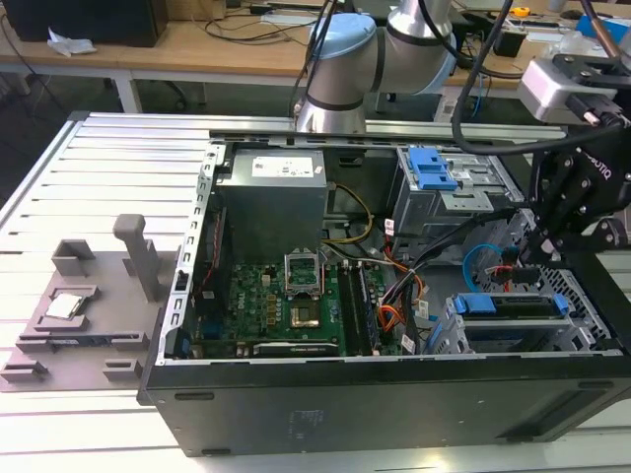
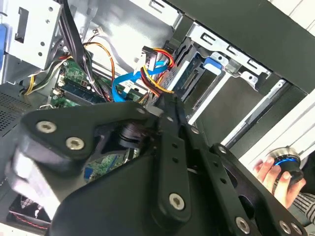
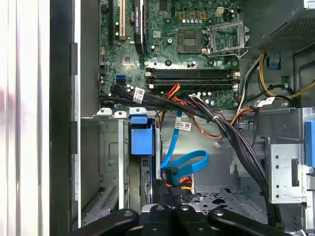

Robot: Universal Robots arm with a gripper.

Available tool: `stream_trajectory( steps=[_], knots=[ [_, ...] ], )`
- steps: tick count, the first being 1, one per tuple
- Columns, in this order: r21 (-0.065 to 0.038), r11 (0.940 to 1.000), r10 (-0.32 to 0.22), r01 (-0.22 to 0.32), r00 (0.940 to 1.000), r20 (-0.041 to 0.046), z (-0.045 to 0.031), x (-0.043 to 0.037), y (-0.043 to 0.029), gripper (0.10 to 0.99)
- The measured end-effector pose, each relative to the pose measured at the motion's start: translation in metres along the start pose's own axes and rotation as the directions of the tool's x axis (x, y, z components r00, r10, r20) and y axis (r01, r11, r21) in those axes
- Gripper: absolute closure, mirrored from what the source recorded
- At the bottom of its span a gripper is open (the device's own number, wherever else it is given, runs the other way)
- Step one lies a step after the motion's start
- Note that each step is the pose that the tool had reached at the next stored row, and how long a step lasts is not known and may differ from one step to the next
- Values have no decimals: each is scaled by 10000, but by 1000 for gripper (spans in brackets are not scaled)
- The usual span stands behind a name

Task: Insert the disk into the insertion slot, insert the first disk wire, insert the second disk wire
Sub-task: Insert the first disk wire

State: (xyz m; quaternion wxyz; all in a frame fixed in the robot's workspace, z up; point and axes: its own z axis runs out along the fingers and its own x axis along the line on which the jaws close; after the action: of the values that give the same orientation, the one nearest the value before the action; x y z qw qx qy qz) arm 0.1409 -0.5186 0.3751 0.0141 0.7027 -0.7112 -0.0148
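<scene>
inside, fingers [image 2: 171, 125] shut just above a disk wire [image 3: 173, 182] beside the blue-framed disk [image 3: 139, 142] in the insertion slot [image 3: 109, 147], white-tagged cables [image 3: 184, 126] nearby

The computer case [image 1: 394, 404] is black. The motherboard [image 1: 296, 296] is green with black memory slots. The disk [image 1: 513, 305] shows a bright blue frame, and its drive cage [image 1: 452, 330] is silver. The data cable [image 3: 184, 164] is light blue. The wire bundle [image 3: 172, 91] mixes red, yellow and orange. The worktop [image 1: 59, 168] is pale grey, ribbed in parallel slats.

Silver arm [image 1: 419, 34], pale-blue joint cap [image 1: 347, 44], black screw-studded tool [image 2: 167, 105], looping black cables [image 1: 456, 113]
</scene>
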Motion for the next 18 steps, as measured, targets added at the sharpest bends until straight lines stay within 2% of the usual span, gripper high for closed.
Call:
stream_trajectory(
  steps=[2,3,4,7,11,12,14,17,18],
  knots=[
    [0,10000,0,0,10000,-1,0,0,0,851],
    [0,10000,0,0,10000,-1,0,0,0,851],
    [0,10000,1,-1,10000,-1,2,0,0,784],
    [-7,10000,70,-70,10000,1,72,0,-21,784],
    [-7,9999,129,-129,9999,-32,121,1,-30,784],
    [-5,9999,142,-142,9999,-85,153,5,-31,784],
    [-3,9999,150,-150,9997,-171,169,11,-32,784],
    [-3,9999,150,-150,9997,-172,170,11,-32,784],
    [-4,9999,150,-150,9997,-171,170,11,-32,867]
  ],
)
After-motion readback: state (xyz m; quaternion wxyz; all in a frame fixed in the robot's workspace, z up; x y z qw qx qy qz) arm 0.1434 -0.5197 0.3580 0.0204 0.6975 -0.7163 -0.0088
